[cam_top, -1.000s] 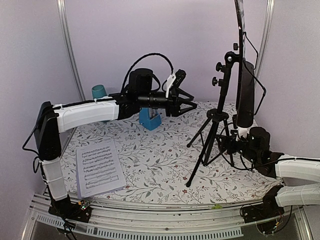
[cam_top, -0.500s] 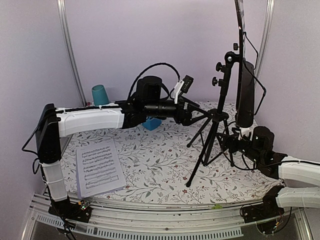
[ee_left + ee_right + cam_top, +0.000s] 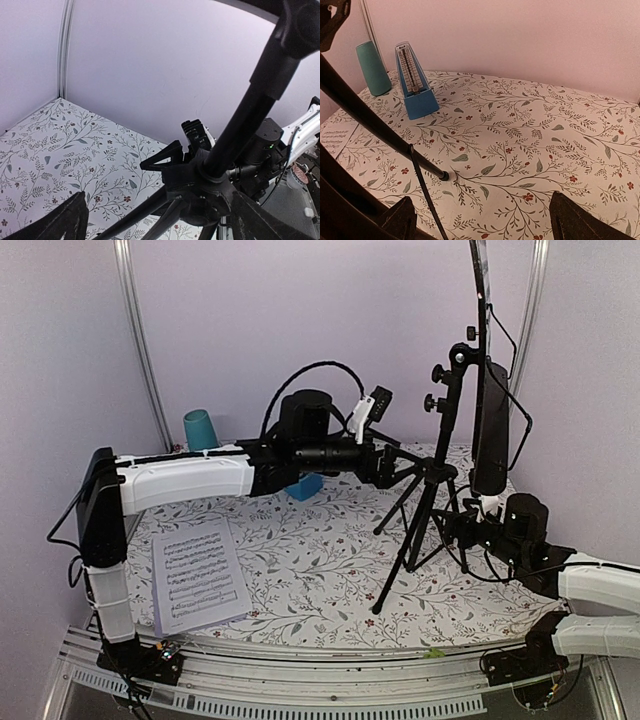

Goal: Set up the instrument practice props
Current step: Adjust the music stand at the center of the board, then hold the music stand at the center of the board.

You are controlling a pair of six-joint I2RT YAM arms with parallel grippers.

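The black tripod music stand (image 3: 432,472) stands at mid-right, its tray (image 3: 482,300) edge-on up high. My left gripper (image 3: 408,472) is open, with the tripod hub (image 3: 202,181) just ahead of its spread fingers (image 3: 65,222). My right gripper (image 3: 463,528) is open and empty, low beside the stand's right legs; one leg's foot (image 3: 444,175) lies before it. The blue pyramid metronome (image 3: 414,82) stands at the back, mostly hidden behind my left arm in the top view (image 3: 306,486). A printed sheet-music page (image 3: 198,575) lies flat at front left; I cannot make out a second page.
A tall teal cup (image 3: 200,428) stands at the back left corner, and it shows left of the metronome in the right wrist view (image 3: 372,69). A thin black brace joins the stand leg. The flowered tablecloth (image 3: 310,570) covers the table.
My left gripper has moved slightly right, closer to the tripod hub, and my left arm now covers most of the metronome. The right arm has hardly moved.
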